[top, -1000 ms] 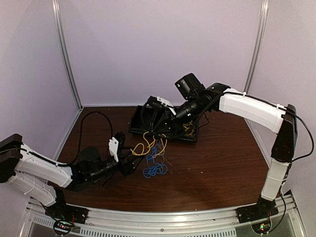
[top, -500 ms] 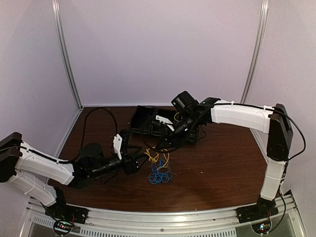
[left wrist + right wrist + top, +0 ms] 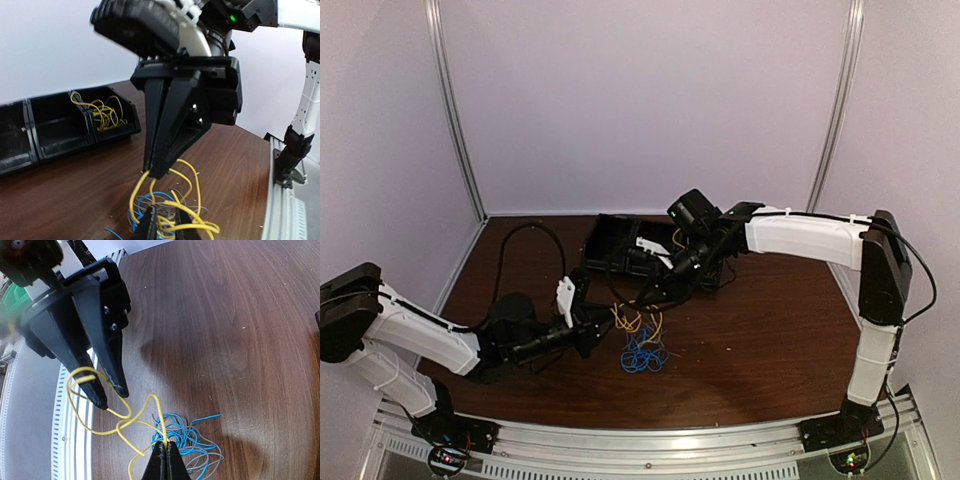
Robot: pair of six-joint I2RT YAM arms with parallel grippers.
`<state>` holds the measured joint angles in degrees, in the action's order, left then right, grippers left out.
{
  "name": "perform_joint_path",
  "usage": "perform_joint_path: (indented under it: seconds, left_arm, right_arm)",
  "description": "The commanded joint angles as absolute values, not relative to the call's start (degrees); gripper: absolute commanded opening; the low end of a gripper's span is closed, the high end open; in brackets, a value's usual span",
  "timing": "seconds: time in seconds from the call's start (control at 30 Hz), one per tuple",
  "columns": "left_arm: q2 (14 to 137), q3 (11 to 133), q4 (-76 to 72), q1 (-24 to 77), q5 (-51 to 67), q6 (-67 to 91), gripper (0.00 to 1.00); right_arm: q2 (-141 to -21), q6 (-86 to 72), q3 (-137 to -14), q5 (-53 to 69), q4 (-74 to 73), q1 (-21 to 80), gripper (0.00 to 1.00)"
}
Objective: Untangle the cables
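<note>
Dark wood is making up the counter (image 3: 770, 330) across the lower half of the overhead view, with pale lilac walls closing it in behind. The cables (image 3: 640, 342) are lying in a small loose tangle near the middle, between the two arms and just in front of a row of black bins (image 3: 620, 245). The right claw (image 3: 165, 447), reaching down from the upper right of that view, is pinching a yellow cable (image 3: 152, 397) between fingers pressed tight together and is holding part of it off the wood. A blue cable (image 3: 175, 432) and some grey strands (image 3: 210, 457) are lying heaped beneath. The left claw (image 3: 114, 399), low at the left of the tangle, is showing a clear gap between its fingers, and a loop of the yellow cable is hanging over one of them rather than being pinched. These wires are looking thin, light and springy, so they are likely to slip from a weak grip and to drag their neighbours along. The best hold is probably a free stretch of one colour, away from the crossings.
</note>
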<state>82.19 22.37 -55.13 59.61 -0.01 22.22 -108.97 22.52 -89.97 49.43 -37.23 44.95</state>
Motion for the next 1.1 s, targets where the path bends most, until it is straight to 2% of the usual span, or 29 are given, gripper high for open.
perform_joint_path:
  seconds: [0.0, 0.07, 0.13, 0.3, 0.47, 0.57, 0.77, 0.83, 1.07]
  left_arm:
    - [81.3, 23.9, -61.8, 59.4, -2.7, 17.8, 0.07]
    - [79.9, 24.1, -61.5, 59.4, -4.1, 16.4, 0.00]
    - [77.6, 24.1, -60.7, 59.4, -6.1, 15.0, 0.00]
    - [70.3, 24.4, -57.2, 59.4, -11.4, 11.7, 0.00]
    - [63.5, 25.4, -53.1, 59.4, -14.2, 9.5, 0.00]
    - [61.0, 26.4, -50.6, 59.4, -14.5, 9.1, 0.00]
    - [57.2, 31.0, -44.2, 59.4, -14.1, 9.9, 0.00]
    - [56.6, 34.7, -39.9, 59.4, -13.4, 9.3, 0.00]
    - [59.3, 54.9, -21.5, 59.4, -11.2, 5.5, 0.00]
  right_arm:
    - [-108.0, 22.6, -87.5, 50.8, -36.0, 44.2, 0.00]
    - [-108.6, 22.7, -87.0, 50.9, -35.7, 43.7, 0.00]
    - [-109.6, 23.2, -86.7, 52.0, -35.9, 43.4, 0.02]
    - [-112.5, 24.3, -84.7, 56.0, -34.2, 43.1, 0.34]
    - [-118.1, 21.0, -85.0, 60.9, -31.2, 43.1, 0.44]
    - [-120.4, 18.9, -85.2, 63.8, -28.7, 43.3, 0.44]
    - [-121.5, 16.7, -81.7, 61.7, -23.6, 43.5, 0.32]
    - [-121.7, 16.3, -81.2, 58.8, -23.1, 43.5, 0.27]
    - [-124.5, 16.2, -81.4, 56.6, -23.6, 43.4, 0.22]
